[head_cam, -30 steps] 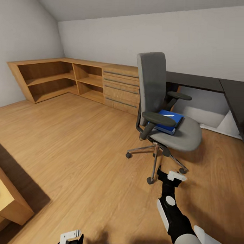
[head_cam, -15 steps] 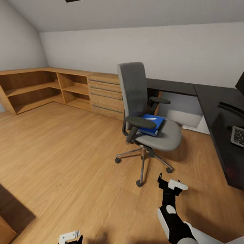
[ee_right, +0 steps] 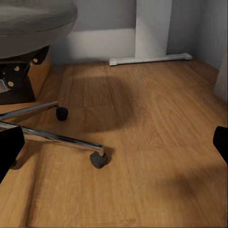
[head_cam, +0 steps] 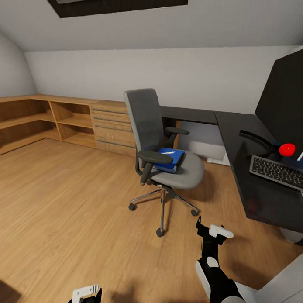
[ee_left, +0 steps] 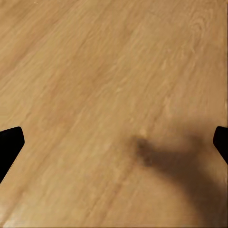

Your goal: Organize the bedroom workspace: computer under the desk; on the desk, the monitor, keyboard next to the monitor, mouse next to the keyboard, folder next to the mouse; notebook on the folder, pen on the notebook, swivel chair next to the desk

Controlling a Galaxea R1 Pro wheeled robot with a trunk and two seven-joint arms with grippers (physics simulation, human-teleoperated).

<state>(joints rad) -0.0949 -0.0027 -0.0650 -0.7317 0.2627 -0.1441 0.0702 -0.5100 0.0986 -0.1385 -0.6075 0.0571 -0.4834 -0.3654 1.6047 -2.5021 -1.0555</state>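
**Chair out on the floor, folder on its seat**

The big L-shaped desk with the black tabletop (head_cam: 238, 154) fills the right side of the room, running back to the far wall. On it, at the far right, stands the wide, thin black monitor (head_cam: 288, 99), with a red ball (head_cam: 286, 149) at its foot and the slim silver-grey keyboard with dark keys (head_cam: 279, 172) just in front of it.

Left of the desk and apart from it, the grey upholstered swivel chair (head_cam: 146, 118) stands on the wooden floor (head_cam: 58, 200), its chrome star base (ee_right: 52, 137) on casters. The flat bright blue folder (head_cam: 171, 157) lies on its seat, a white mark printed on its cover.

The right gripper (head_cam: 210, 230) hangs low, near the chair's base, jaws apart and holding nothing. The left gripper (head_cam: 86, 295) hovers over bare floor, jaws likewise spread wide.
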